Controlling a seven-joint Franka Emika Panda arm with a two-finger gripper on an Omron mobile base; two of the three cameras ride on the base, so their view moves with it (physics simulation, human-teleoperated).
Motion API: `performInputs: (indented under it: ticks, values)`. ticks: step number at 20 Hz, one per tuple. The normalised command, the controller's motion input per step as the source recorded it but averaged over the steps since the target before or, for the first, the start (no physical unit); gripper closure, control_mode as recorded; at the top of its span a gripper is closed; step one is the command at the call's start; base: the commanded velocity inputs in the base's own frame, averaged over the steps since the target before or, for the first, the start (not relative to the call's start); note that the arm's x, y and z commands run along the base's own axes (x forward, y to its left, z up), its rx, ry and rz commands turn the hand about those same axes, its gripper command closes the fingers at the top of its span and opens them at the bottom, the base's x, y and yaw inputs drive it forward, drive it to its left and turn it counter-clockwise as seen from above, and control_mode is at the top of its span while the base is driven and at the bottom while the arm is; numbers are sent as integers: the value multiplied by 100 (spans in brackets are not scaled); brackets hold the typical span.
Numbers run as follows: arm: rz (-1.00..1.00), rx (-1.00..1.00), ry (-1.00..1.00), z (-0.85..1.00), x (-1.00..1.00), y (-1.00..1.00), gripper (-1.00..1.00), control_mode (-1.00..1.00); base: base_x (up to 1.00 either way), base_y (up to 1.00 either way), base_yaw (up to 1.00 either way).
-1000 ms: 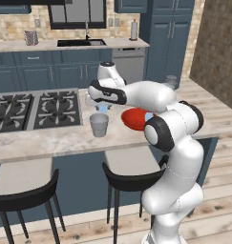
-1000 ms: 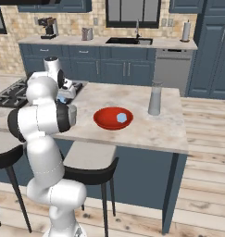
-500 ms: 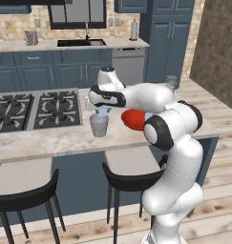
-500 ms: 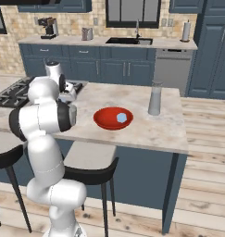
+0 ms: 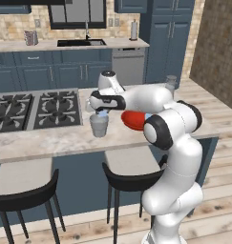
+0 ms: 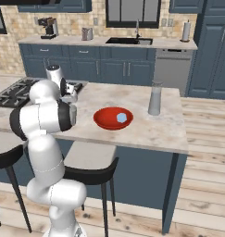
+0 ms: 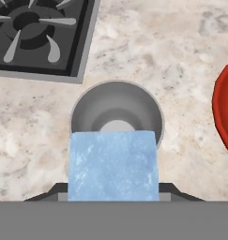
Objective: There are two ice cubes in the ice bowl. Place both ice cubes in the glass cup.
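Observation:
My gripper (image 5: 102, 113) hangs just above the glass cup (image 5: 99, 125), shut on a pale-blue ice cube (image 7: 113, 165). In the hand view the cube covers the near rim of the grey cup (image 7: 116, 108), whose inside looks bare. A second ice cube (image 6: 121, 118) lies in the red ice bowl (image 6: 104, 120), which sits on the counter to the right of the cup. The bowl (image 5: 131, 119) is partly hidden behind my arm in the left base view, and its rim (image 7: 224, 112) shows at the right edge of the hand view.
A gas stovetop (image 5: 26, 109) lies left of the cup, its corner (image 7: 45, 42) close to the cup in the hand view. A tall grey container (image 6: 154, 98) stands at the far right of the island. Two stools (image 5: 129, 171) sit below the counter edge.
The gripper has come down with the ice cube toward the cup's mouth. The bowl and the cup have not moved.

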Motion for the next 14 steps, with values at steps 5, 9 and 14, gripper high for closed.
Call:
performInputs:
  ticks: [5, 9, 14]
  values:
    - [0, 0, 0, 0, 14, 0, 100, -100, 0, 0, 0]
    - [0, 0, 8, 0, 18, 0, 100, -100, 0, 0, 0]
    - [0, 0, 14, 0, 20, 0, 100, -100, 0, 0, 0]
